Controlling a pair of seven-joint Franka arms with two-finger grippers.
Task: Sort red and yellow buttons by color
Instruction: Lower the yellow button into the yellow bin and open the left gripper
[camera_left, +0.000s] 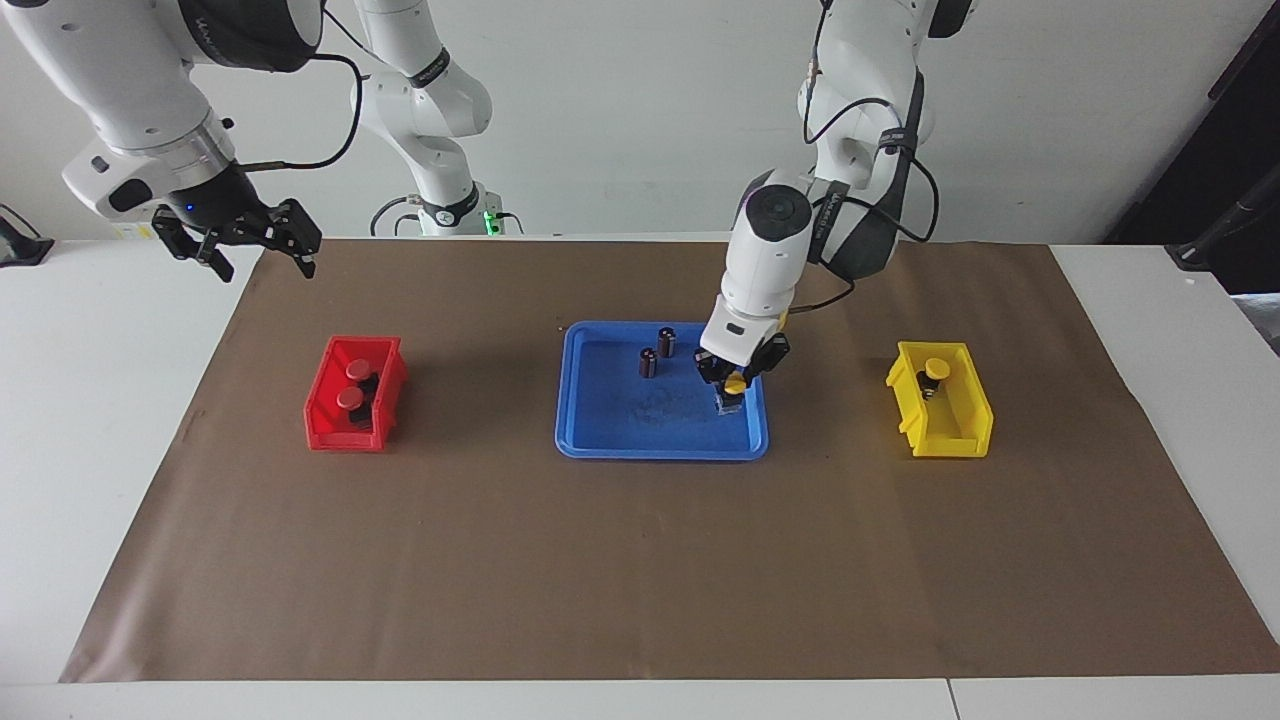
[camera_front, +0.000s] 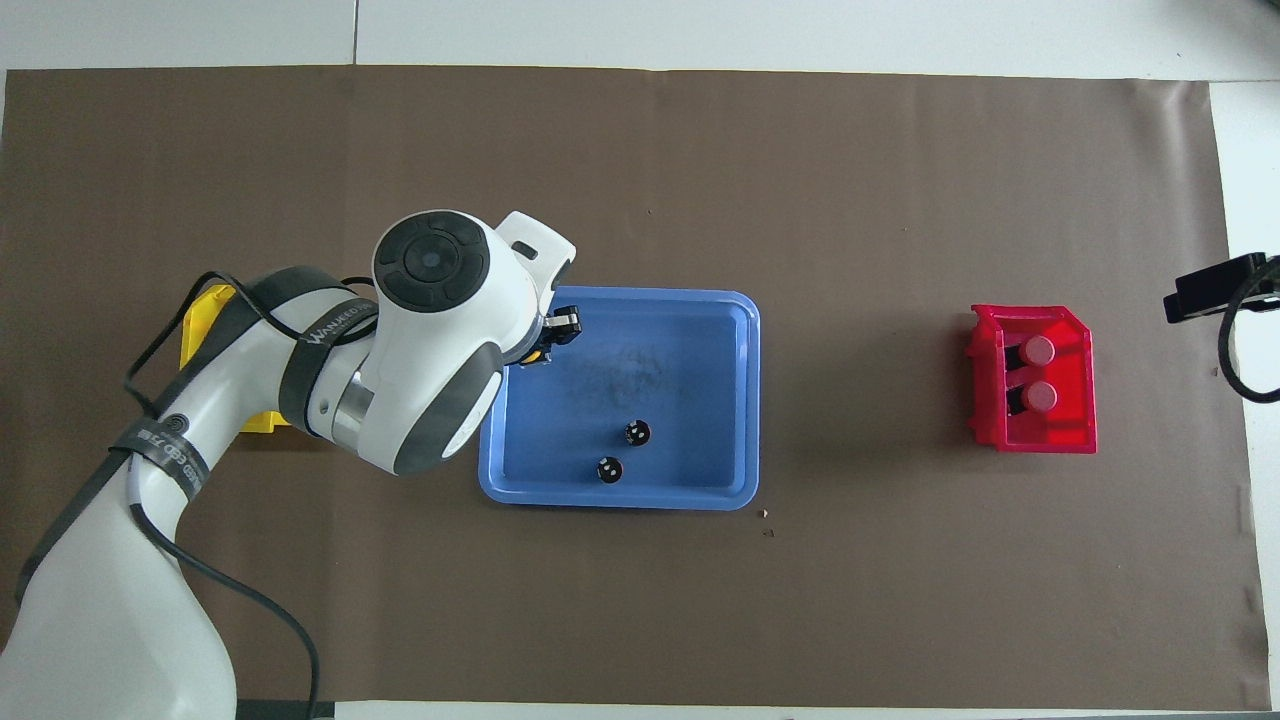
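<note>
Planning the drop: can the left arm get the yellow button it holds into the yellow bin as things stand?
Probably yes. The left tool is shut on the yellow button over the blue tray, and nothing stands between tray and yellow bin, whose top is open with one button inside.

A plain white wall (camera_left: 620, 110) closes the far end of the room, evenly lit. A long white bench (camera_left: 90, 420) stands in front of it, its top largely covered by a brown paper sheet (camera_left: 640, 560) with faint creases. At the far right, a dark opening (camera_left: 1215, 150) breaks the wall.
</note>
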